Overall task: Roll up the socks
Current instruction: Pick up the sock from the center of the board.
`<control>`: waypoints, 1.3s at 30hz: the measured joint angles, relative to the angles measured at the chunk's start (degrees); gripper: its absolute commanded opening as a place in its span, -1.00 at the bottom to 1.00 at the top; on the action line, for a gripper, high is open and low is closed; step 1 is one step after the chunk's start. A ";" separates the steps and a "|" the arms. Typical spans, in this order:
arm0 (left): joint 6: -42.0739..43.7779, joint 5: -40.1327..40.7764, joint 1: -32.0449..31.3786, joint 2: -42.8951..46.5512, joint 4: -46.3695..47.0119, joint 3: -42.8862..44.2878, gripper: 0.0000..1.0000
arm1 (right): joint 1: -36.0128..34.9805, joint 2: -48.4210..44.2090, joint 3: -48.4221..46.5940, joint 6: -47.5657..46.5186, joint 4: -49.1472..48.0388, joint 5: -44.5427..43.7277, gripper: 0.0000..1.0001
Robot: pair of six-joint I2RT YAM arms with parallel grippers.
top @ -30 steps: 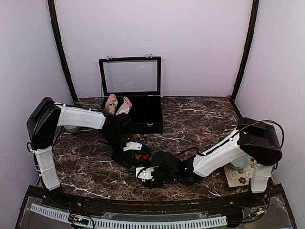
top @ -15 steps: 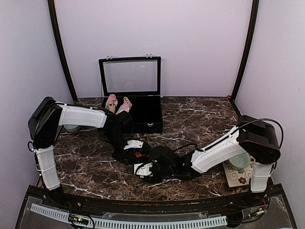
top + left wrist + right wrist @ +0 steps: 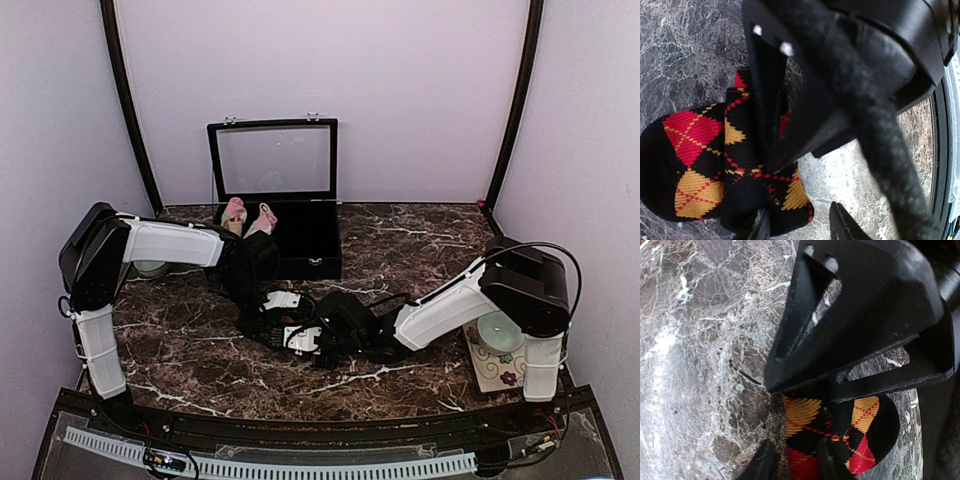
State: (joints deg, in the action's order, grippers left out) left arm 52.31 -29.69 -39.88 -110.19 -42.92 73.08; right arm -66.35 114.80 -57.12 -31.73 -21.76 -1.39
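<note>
**While the left gripper [image 3: 800,225] and right gripper [image 3: 792,462] crowd the black argyle sock [image 3: 695,165], the fold is at risk**

The sock lies centre-front on the worktop [image 3: 430,250], part of it folded over itself, with both arms meeting right over it.

Left gripper: jaws apart, straddling the sock's corner. Bare marble shows beside one tip, so it isn't holding anything.

Right gripper: jaws narrow, with fabric between them. Can't tell if it's actually pinching.

Risks, my read:
- The two arms' fingers are nearly touching. A sideways move could knock them together or snag the cable [image 3: 865,135].
- If the right gripper has only the top layer, a pull peels the fold open.
- Nothing pins the flat end, so the sock may slide on the marble instead of rolling.

The pink sock [image 3: 265,220] looks to be at the open case's [image 3: 310,250] left end, well apart.
</note>
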 measured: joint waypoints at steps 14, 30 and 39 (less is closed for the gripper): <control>0.04 -3.26 3.43 9.46 2.60 -7.06 0.03 | 4.37 4.68 -6.32 4.90 2.34 9.68 -0.52; 2.32 -1.66 1.33 21.03 15.08 -17.86 0.43 | 9.94 6.71 -10.62 15.61 9.68 28.63 -0.57; 0.22 4.17 -0.59 11.37 24.85 -13.38 0.03 | 11.32 7.21 -11.85 21.92 11.65 31.87 -0.57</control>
State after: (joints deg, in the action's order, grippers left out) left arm 52.53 -25.52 -40.47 -98.83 -18.06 59.70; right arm -55.02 122.02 -68.97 -9.80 -10.11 30.48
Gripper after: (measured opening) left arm 0.632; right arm 0.215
